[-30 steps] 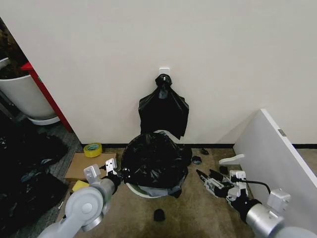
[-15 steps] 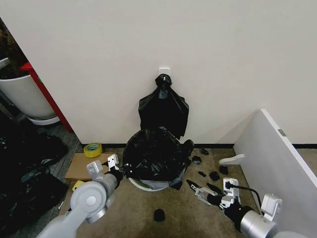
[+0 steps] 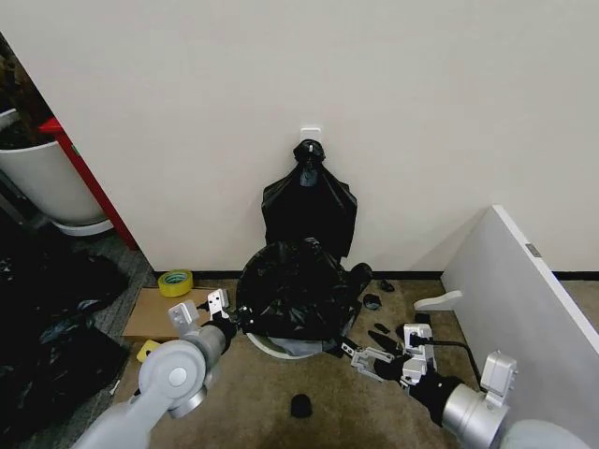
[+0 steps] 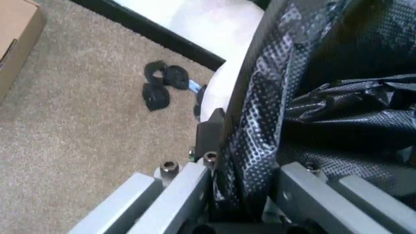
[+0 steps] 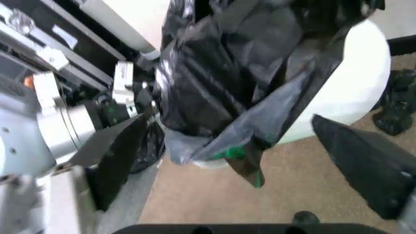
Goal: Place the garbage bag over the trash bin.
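Observation:
The garbage bag (image 3: 295, 297), glossy black and crinkled, lies draped over the top of the trash bin (image 3: 273, 349), whose cream-white wall shows below it. My left gripper (image 3: 231, 320) is at the bin's left side, shut on the bag's edge; the left wrist view shows the gripper (image 4: 244, 168) pinching black plastic (image 4: 325, 102). My right gripper (image 3: 360, 356) hovers open low at the bin's right. In the right wrist view its fingers (image 5: 120, 156) stand wide apart, facing the bag (image 5: 227, 73) and the bin (image 5: 354, 83).
A knotted black bag (image 3: 309, 208) hangs on the wall above the bin. A yellow tape roll (image 3: 175, 282) and a cardboard box (image 3: 150, 313) lie to the left. Black scraps (image 3: 299, 405) dot the carpet. A white panel (image 3: 524, 309) leans at the right, and a planter pot (image 3: 42, 182) stands far left.
My right gripper has moved left across the carpet toward the bin, staying open. The left gripper has shifted slightly right with the bag's edge.

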Robot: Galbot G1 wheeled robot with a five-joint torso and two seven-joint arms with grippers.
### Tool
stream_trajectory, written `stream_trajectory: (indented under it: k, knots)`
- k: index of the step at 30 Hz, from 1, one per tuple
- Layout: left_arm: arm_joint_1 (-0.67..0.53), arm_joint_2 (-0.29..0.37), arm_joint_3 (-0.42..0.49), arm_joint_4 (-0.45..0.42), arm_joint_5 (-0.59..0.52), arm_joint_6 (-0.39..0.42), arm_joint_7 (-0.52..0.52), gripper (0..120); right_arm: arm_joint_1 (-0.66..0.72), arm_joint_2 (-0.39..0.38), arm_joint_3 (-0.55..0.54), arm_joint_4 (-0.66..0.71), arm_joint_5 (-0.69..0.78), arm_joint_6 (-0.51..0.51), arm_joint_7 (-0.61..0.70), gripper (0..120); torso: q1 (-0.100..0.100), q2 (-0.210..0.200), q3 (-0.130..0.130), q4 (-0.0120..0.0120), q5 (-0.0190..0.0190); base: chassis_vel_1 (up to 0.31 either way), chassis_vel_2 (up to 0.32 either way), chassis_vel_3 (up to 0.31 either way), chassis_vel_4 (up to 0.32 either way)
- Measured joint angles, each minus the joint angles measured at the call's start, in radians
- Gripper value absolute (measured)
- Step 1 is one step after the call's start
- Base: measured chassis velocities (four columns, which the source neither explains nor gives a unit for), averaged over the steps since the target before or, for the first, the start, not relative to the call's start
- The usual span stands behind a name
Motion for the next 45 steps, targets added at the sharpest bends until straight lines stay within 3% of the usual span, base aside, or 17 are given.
stream_trajectory:
  k: [24,34,41,45]
  knots:
    - [0.011,-0.013,-0.009,-0.025,0.008,0.01,0.002,0,-0.004,-0.016,-0.085,-0.001,-0.116,-0.006,0.036,1,0.0,0.0,0.0,0.0,0.0001,0.0,0.0,0.0,0.0]
    - [0.007,-0.03,-0.009,-0.026,0.003,0.01,-0.009,0,-0.013,-0.031,-0.117,-0.001,-0.177,0.008,0.015,0,0.0,0.0,0.0,0.0,0.0,0.0,0.0,0.0,0.0]
    - [0.004,-0.041,-0.012,-0.029,-0.01,0.009,-0.028,0,-0.016,-0.04,-0.211,-0.046,-0.422,0.054,-0.046,0,0.0,0.0,0.0,0.0,0.0,0.0,0.0,0.0,0.0]
    - [0.004,-0.043,-0.012,-0.03,-0.012,0.008,-0.032,0,-0.012,-0.041,-0.235,-0.065,-0.475,0.071,-0.056,0,0.0,0.0,0.0,-0.0001,0.0,0.0,0.0,0.0,0.0]
